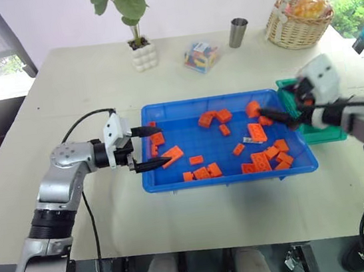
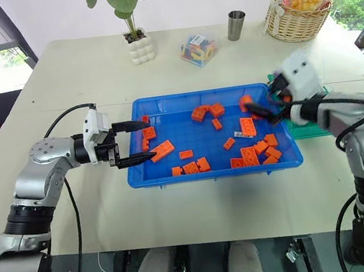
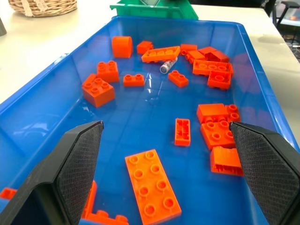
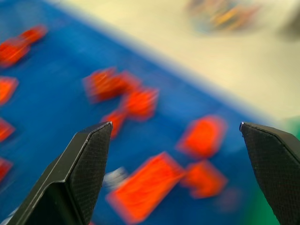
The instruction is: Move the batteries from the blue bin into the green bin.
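Observation:
The blue bin lies mid-table, strewn with orange bricks. One small silver battery lies among the bricks toward the bin's right side, and the left wrist view shows the battery beside a long brick. My left gripper is open over the bin's left end, empty. My right gripper is open above the bin's right end with nothing between its fingers. The green bin stands just past the blue bin's right edge, partly hidden by my right hand.
At the back of the table stand a potted plant, a clear box of coloured pieces, a metal cup and a wicker basket. Bare tabletop lies in front of the blue bin.

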You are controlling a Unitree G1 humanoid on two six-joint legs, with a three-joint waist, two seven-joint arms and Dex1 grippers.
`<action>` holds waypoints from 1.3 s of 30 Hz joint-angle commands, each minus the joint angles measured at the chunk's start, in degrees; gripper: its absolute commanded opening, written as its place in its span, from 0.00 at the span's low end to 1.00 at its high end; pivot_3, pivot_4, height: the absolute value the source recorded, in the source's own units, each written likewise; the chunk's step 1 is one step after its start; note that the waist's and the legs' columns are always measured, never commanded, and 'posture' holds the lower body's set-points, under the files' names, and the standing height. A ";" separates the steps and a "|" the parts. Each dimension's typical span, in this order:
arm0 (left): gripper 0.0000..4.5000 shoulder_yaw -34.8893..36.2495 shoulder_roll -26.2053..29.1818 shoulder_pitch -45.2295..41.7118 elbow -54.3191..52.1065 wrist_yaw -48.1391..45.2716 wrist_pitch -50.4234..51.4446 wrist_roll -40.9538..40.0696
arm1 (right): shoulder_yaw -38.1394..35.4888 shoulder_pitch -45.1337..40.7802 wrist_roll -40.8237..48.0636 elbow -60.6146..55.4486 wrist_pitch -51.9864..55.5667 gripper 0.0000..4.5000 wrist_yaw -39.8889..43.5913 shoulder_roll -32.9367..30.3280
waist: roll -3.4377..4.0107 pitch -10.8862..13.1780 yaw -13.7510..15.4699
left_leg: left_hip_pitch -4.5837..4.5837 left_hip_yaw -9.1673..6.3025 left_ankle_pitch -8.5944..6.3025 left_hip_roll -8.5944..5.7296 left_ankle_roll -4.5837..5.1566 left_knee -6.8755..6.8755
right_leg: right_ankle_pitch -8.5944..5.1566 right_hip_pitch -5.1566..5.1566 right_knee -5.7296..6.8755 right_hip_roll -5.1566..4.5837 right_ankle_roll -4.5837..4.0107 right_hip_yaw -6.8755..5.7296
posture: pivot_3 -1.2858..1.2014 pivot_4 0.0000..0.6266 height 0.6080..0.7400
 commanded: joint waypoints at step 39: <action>1.00 0.77 -0.31 1.14 -4.29 1.95 0.76 -0.67 | -5.42 -0.78 -9.65 -6.04 18.14 0.99 -35.34 32.84 | 0.04 0.00 -0.60 | 0.00 0.06 0.01 0.03 -0.02 -0.11 | 0.00 -0.19 0.08 0.12 0.00 0.11 | 0.52 0.24 0.53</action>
